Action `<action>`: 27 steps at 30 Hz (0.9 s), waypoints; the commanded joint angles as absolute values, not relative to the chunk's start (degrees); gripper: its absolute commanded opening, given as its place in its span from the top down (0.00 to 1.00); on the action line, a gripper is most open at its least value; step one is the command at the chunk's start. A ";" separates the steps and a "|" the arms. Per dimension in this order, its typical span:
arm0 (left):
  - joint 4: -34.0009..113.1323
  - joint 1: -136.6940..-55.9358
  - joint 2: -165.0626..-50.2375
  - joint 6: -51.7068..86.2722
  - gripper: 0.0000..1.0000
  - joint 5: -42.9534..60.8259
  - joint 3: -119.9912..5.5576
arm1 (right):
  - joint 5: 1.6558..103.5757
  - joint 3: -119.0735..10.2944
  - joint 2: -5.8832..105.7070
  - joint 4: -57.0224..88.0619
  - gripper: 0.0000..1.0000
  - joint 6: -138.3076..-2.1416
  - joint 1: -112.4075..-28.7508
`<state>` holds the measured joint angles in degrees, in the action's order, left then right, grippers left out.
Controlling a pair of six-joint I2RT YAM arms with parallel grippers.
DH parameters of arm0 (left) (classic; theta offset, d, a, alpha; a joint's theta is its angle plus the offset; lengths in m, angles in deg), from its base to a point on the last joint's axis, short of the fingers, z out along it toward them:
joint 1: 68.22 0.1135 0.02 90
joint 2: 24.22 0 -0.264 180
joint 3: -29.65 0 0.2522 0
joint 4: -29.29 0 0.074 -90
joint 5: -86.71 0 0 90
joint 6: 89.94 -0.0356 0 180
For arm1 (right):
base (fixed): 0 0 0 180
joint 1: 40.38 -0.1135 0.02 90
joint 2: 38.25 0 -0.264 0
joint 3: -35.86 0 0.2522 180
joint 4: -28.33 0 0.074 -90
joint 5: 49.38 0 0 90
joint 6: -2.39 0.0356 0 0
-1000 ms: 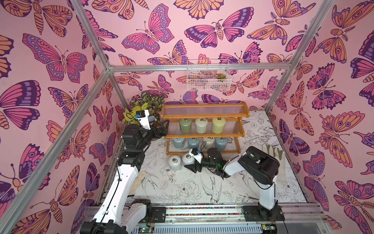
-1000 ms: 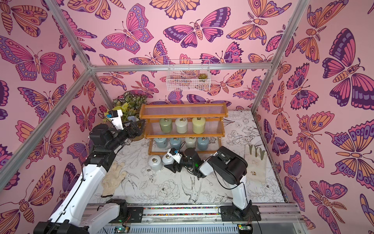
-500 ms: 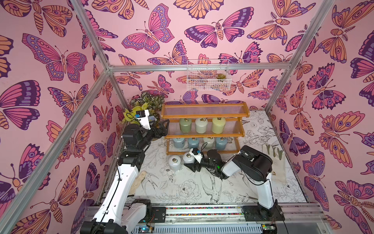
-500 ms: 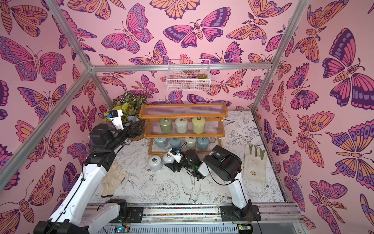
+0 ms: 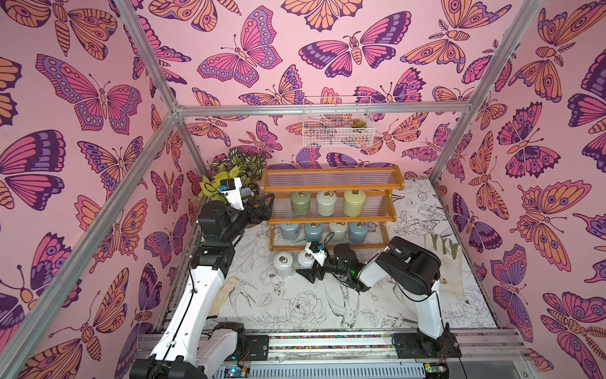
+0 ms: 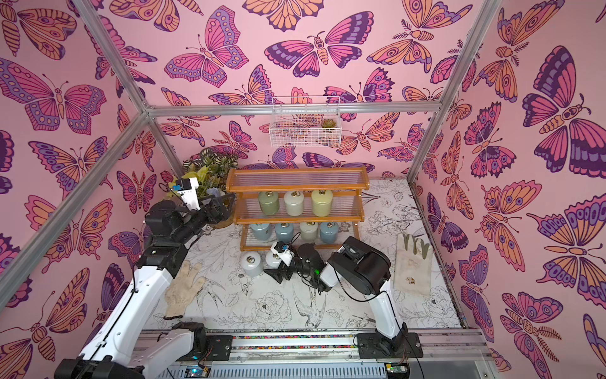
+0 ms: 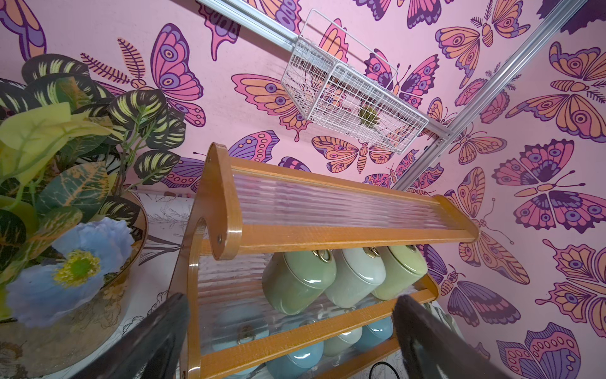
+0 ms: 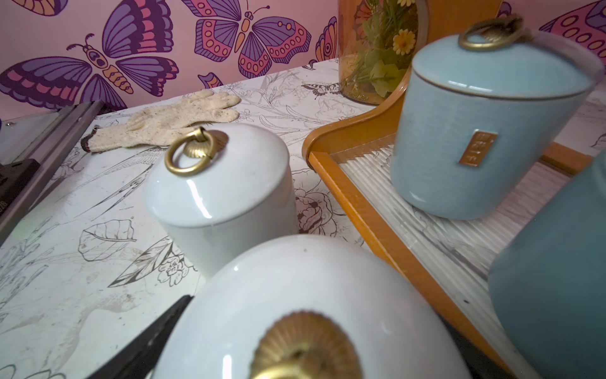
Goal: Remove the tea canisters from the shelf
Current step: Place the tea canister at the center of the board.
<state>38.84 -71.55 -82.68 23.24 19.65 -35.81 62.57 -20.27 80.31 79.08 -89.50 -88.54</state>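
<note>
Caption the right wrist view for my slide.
Near white canister, far white canister off the shelf; blue canister on it.

The only lettering is a gold plaque [image 8: 478, 148] on a blue canister [image 8: 439, 108], its characters too blurred to read.

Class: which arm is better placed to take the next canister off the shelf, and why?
Probably left. The left gripper is open at the end of the shelf, level with the middle tier, facing the sage green canister. The right gripper is low, straddling a white canister on the table.
</note>
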 commanded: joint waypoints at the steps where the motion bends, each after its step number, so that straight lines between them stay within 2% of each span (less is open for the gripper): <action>1: 38.92 -71.25 -82.23 22.57 0.00 20.01 -35.35 | 60.17 -20.44 75.85 76.90 0.01 -90.88 -88.98; 12: 38.39 -71.20 -85.00 24.30 0.00 19.42 -37.56 | 57.13 -22.06 56.71 62.51 0.01 -90.81 -84.09; 17: 38.30 -71.26 -88.03 26.08 0.00 20.34 -39.79 | 45.99 -26.77 44.17 42.08 0.01 -91.49 -83.99; 23: 37.31 -72.23 -90.31 23.94 0.00 24.27 -41.41 | 34.57 -28.41 35.03 34.50 0.01 -91.73 -81.76; 27: 35.14 -72.84 -90.17 22.27 0.00 25.90 -41.25 | 32.44 -27.17 32.24 32.23 0.01 -88.76 -76.70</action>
<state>38.12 -72.36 -90.24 24.27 23.08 -40.27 37.74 -27.68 32.97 38.51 -91.10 -79.40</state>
